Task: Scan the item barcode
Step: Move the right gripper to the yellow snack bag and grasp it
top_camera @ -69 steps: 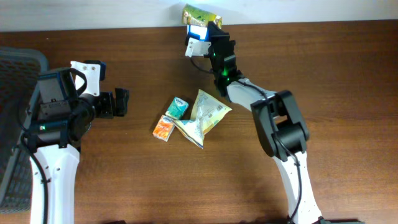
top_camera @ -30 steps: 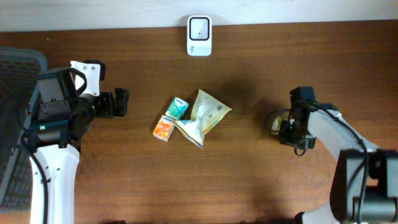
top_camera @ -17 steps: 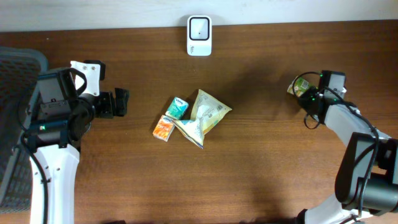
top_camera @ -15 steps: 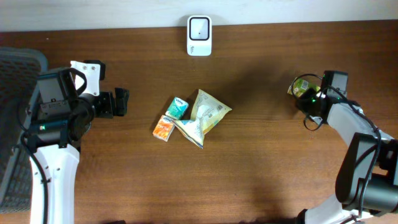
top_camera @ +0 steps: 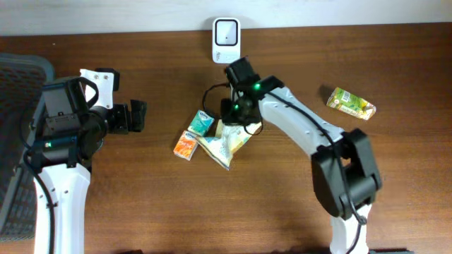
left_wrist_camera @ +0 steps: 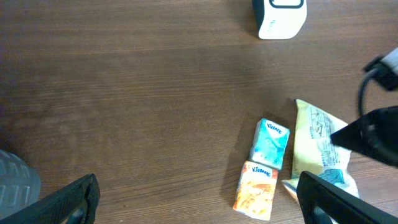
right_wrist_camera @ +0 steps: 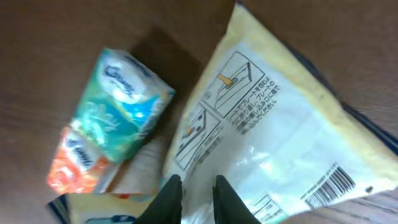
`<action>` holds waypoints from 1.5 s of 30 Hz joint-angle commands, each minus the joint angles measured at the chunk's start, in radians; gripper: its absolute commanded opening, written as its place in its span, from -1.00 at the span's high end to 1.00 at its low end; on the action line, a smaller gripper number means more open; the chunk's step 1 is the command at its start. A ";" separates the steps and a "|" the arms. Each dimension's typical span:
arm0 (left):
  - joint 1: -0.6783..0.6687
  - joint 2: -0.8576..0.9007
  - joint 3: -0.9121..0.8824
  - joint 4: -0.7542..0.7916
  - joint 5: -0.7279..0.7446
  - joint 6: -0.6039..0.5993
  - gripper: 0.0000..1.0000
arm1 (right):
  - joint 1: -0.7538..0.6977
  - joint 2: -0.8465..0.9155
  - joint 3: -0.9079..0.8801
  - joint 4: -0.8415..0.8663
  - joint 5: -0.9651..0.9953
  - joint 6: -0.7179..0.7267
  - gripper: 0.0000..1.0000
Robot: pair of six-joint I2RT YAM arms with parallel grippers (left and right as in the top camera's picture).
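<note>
Wooden desk [top_camera: 141, 212] is carrying all lots. Right gripper [right_wrist_camera: 193, 196] is hovering over yellow pouch [right_wrist_camera: 280, 143] at desk centre, jaws narrowed to a slit; grip cannot be told. Barcode [right_wrist_camera: 329, 186] is showing. Teal pack [top_camera: 202, 123] and orange pack [top_camera: 185, 146] are lying just beside. Scanner [top_camera: 226, 32] is standing at far edge; green carton [top_camera: 350, 103] is lying toward right edge. Left gripper [left_wrist_camera: 196, 199] is gaping wide, empty. Judged: pouch scan is pending. Grey mesh bin [top_camera: 14, 141] is hiding its contents.

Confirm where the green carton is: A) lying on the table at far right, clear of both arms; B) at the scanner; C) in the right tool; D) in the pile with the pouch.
A: the carton lies alone on the table, while the right tool is down over the pouch.
</note>
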State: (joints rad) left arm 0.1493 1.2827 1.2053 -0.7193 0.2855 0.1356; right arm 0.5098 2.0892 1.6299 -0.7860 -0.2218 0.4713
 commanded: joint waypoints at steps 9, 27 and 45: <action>0.003 -0.006 0.007 0.000 0.014 0.016 -0.98 | 0.007 0.122 0.175 -0.177 -0.047 -0.105 0.25; 0.003 -0.006 0.007 0.000 0.014 0.016 -0.98 | -0.051 0.150 0.209 -0.655 0.361 -0.149 0.06; 0.003 -0.006 0.007 0.000 0.014 0.016 -0.99 | -0.238 0.077 -0.046 -0.271 0.067 -0.137 0.42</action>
State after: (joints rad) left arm 0.1493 1.2827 1.2053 -0.7200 0.2859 0.1356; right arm 0.2871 2.1624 1.6478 -1.0580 -0.2413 0.3088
